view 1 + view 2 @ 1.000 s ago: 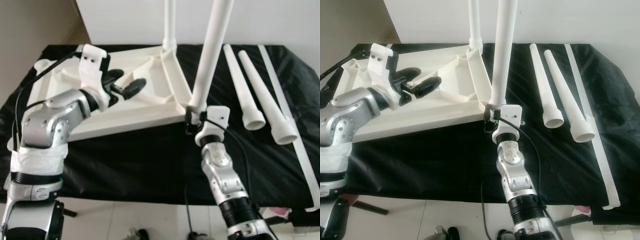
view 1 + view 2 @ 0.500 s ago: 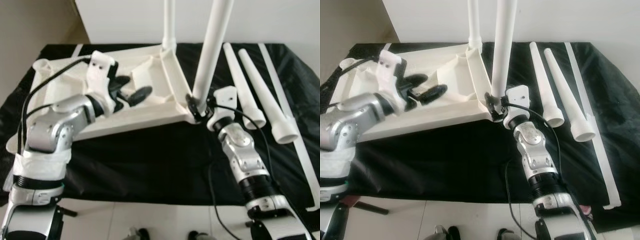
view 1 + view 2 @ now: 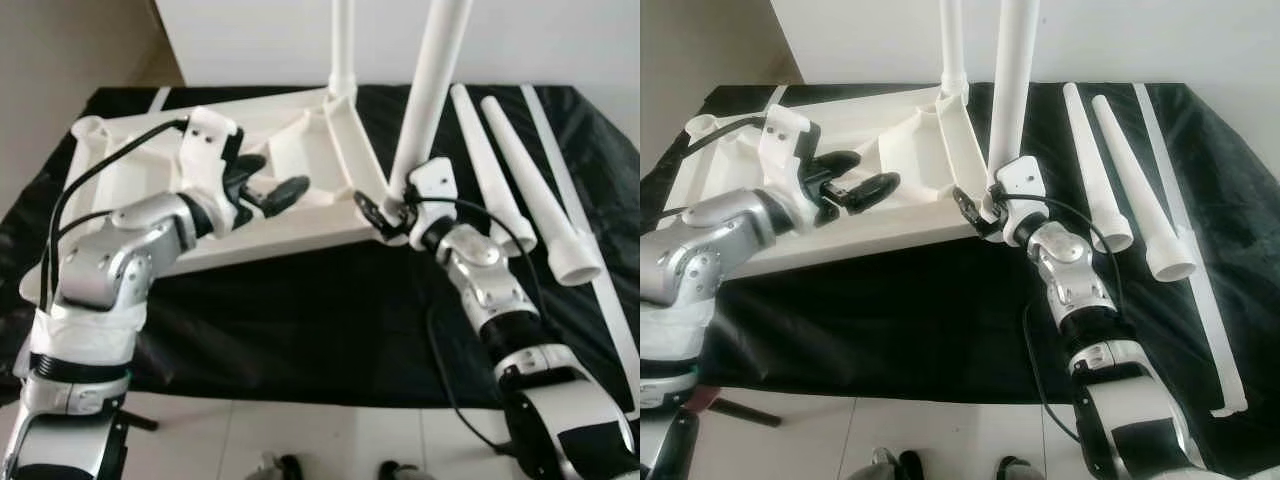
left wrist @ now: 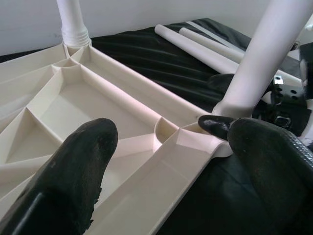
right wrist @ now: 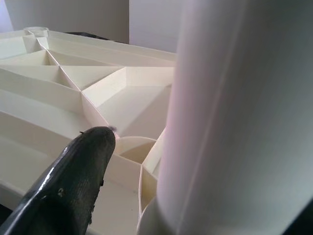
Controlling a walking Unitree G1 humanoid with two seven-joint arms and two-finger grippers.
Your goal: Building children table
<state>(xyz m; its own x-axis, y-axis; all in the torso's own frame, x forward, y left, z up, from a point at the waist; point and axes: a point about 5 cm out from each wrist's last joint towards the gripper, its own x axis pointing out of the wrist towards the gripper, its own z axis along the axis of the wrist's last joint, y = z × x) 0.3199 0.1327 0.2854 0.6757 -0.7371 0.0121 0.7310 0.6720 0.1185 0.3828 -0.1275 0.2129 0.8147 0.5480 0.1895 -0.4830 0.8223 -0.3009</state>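
The white tabletop point(image 3: 300, 225) lies upside down on a black cloth, ribbed underside up. One leg point(image 3: 343, 50) stands upright at its far corner. A second leg point(image 3: 430, 90) stands in the near right corner socket. My right gripper point(image 3: 385, 208) is at the base of this second leg, open. One finger point(image 5: 83, 176) sits in front of the socket, a little off the leg point(image 5: 234, 112), and the other is behind the leg. My left gripper point(image 3: 268, 180) hovers open over the ribbed compartments point(image 4: 88, 107), holding nothing.
Two loose tapered legs point(image 3: 490, 160) point(image 3: 535, 190) lie side by side on the black cloth point(image 3: 300, 320) to the right. A long thin white strip point(image 3: 585, 240) lies near the right edge. A pale wall stands behind, and light floor shows below the near edge.
My right wrist has turned around the base of the near leg, and its forearm has swung to the right. My left gripper has drifted slightly right over the tabletop.
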